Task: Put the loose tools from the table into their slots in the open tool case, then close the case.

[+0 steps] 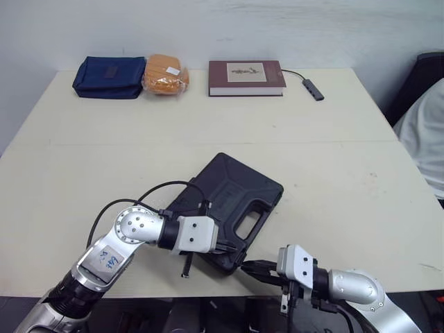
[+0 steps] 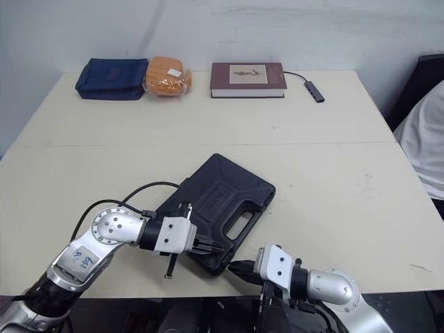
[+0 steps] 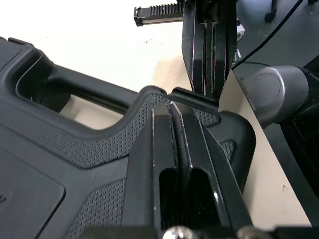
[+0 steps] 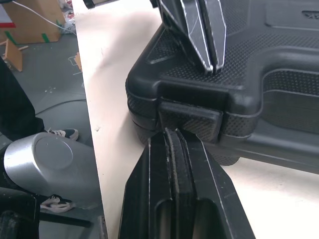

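The left gripper point(image 3: 169, 114) has its fingers pressed together, tips resting on the lid's textured corner just behind the front latch point(image 4: 192, 119). The black tool case point(image 1: 229, 191) lies flat and askew on the table point(image 1: 333, 180), near the front edge, with the lid down. It looks like stiff moulded plastic, probably weighty with tools inside, and its grained surface should resist slipping. The handle cut-out is the natural hold; the small latch flap needs a firm push. The right gripper point(image 4: 174, 137), fingers likewise pressed together, points at that latch from the table edge.
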Motion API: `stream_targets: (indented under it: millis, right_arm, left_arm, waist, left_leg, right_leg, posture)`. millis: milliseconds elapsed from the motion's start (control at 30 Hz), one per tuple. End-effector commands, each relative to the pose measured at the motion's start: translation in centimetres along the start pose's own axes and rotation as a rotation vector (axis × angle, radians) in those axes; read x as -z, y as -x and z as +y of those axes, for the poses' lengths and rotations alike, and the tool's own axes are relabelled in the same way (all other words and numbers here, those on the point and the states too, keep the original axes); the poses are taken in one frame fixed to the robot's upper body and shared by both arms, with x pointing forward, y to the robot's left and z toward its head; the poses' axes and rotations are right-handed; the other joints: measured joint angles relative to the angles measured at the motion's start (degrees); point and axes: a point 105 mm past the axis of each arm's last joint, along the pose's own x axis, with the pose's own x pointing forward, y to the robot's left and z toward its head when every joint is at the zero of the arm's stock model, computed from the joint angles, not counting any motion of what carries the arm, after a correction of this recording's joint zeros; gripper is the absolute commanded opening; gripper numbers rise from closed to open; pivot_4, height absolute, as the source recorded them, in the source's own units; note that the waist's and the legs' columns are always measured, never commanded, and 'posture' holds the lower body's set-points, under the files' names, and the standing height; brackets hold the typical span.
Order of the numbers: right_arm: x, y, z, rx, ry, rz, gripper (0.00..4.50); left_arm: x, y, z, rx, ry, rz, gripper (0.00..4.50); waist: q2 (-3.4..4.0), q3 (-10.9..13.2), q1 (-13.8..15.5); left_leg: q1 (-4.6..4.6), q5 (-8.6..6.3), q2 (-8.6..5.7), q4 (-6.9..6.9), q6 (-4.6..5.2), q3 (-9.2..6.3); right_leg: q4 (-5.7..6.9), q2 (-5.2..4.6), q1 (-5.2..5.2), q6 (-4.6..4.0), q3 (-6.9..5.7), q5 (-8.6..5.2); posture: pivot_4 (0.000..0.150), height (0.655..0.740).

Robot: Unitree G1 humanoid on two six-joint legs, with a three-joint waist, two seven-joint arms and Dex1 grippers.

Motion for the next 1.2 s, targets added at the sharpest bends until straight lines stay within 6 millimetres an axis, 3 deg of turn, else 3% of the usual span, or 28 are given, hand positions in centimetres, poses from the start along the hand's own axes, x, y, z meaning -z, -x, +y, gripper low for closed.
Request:
stream_targets:
  millis: [33,833,933,1200]
  right_arm:
    - [-2.3,-0.3,0.0,-0.006,0.049,-0.083,0.00]
    - [-3.3,-2.3,-0.5,-0.050,0.048,-0.121,0.00]
    - [-2.8,-2.6,-1.3,-0.020,0.055,-0.105,0.00]
    - [-2.5,-1.8,-1.1,-0.038,0.057,-0.092,0.00]
  left_arm:
    - [4.6,-0.6,-1.8,0.054,0.166,0.161,0.02]
    - [6.5,0.0,-2.4,0.055,0.215,0.240,0.02]
    - [6.8,0.3,-2.2,0.049,0.219,0.254,0.02]
    - [6.7,0.8,-2.1,0.008,0.255,0.218,0.02]
  waist:
    - [-0.02,0.0,0.0]
    - [-0.12,-0.3,-0.8]
    - [-0.22,-0.5,-1.4]
    - [-0.16,-0.6,-1.4]
  left_leg:
    - [0.01,0.01,0.01,0.00,-0.02,0.00]
    - [0.22,0.32,0.18,-0.15,-0.48,-0.04]
    - [0.28,0.40,0.21,-0.25,-0.57,-0.06]
    - [0.28,0.57,0.75,-0.31,-0.98,-0.11]
  right_leg:
    - [0.02,0.00,0.00,-0.02,0.00,0.01]
    - [0.38,0.10,-0.07,-0.51,-0.02,0.06]
    - [0.39,0.12,-0.07,-0.58,-0.02,0.06]
    - [0.38,0.66,-0.12,-1.07,-0.03,0.00]
  posture:
    - [0.150,0.7400]
    - [0.150,0.7400]
    - [0.150,0.7400]
    - [0.150,0.7400]
